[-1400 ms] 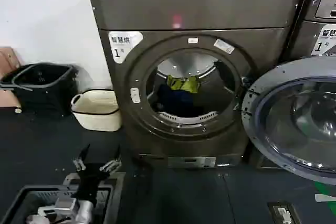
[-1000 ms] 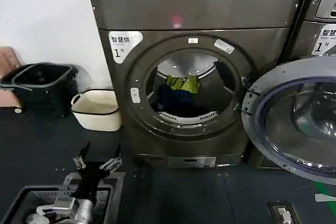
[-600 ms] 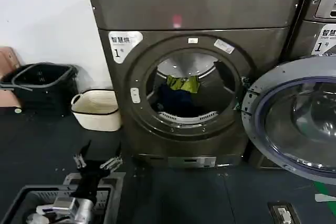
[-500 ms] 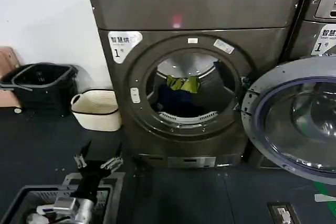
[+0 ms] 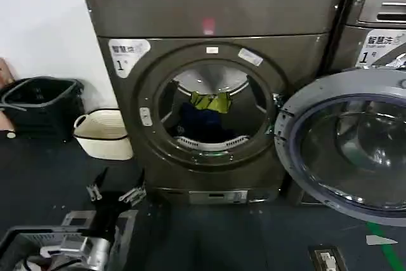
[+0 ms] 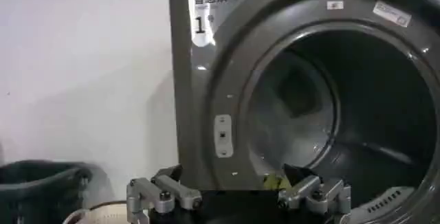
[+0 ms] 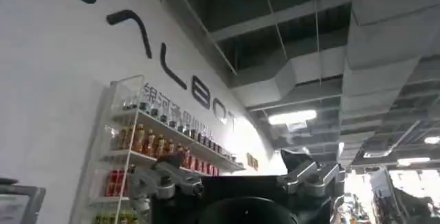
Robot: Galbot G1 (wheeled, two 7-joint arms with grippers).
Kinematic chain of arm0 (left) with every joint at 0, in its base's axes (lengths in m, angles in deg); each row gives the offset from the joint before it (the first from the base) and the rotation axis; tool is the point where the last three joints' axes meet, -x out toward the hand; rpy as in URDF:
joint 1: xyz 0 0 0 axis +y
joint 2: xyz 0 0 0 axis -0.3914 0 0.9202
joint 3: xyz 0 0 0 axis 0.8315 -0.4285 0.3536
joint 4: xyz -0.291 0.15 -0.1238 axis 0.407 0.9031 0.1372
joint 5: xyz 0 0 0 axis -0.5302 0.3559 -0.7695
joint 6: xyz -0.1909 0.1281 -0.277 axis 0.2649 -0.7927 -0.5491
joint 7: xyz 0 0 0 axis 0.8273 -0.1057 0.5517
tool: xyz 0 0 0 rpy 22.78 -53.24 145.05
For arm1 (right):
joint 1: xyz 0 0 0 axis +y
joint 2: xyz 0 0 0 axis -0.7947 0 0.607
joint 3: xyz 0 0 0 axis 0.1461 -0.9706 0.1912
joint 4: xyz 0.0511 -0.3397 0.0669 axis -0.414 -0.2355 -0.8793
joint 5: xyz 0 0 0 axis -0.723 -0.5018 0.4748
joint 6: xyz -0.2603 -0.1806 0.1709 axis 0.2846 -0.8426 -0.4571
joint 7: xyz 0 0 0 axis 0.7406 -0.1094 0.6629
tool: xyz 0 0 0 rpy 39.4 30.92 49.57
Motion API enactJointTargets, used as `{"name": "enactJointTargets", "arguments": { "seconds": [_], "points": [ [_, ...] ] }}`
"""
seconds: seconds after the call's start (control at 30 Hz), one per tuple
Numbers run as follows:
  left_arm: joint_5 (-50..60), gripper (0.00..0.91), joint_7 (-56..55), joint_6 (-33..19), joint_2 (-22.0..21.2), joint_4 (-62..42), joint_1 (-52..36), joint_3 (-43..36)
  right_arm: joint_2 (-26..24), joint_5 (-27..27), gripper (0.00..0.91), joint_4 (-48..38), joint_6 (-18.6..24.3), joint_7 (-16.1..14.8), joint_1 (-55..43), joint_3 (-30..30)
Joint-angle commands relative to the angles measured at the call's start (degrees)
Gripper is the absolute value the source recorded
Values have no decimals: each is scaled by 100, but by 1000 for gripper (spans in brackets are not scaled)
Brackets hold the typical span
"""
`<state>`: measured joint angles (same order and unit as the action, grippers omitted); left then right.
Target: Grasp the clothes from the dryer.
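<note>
The dryer (image 5: 209, 23) is a bronze-grey front loader with a white "1" sticker (image 5: 127, 53), and its round glass door (image 5: 346, 147) is swung open to the right. Inside the drum lie the clothes: a yellow-green garment (image 5: 210, 101) on top of a dark navy one (image 5: 198, 124). My left gripper (image 5: 117, 186) hovers open and empty, low in front of the dryer and left of the porthole. From the left wrist, the left gripper (image 6: 234, 181) faces the porthole rim, with a bit of yellow-green fabric (image 6: 273, 181) beyond it. My right gripper (image 7: 230, 170) points up at the ceiling, open and empty.
A white laundry basket (image 5: 101, 134) and a black bin (image 5: 39, 103) stand left of the dryer by the wall. A dark crate (image 5: 22, 240) sits under my left arm. A second machine (image 5: 374, 23) stands behind the open door. The floor is dark.
In the head view the dryer has slid left and slightly down. The left gripper stays open in front of it. The clothes have not moved.
</note>
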<state>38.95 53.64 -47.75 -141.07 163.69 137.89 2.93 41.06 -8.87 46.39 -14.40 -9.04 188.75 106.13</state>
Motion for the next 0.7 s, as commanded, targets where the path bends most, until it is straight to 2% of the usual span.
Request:
{"name": "enactJointTargets", "arguments": {
  "seconds": [0.03,0.7],
  "points": [
    [-46,907,7,9,-9,5,-3,55,1,-14,907,7,20,-4,3,1],
    [-70,907,39,4,4,-34,-46,67,62,-25,907,67,46,-102,-58,-36]
  ]
}}
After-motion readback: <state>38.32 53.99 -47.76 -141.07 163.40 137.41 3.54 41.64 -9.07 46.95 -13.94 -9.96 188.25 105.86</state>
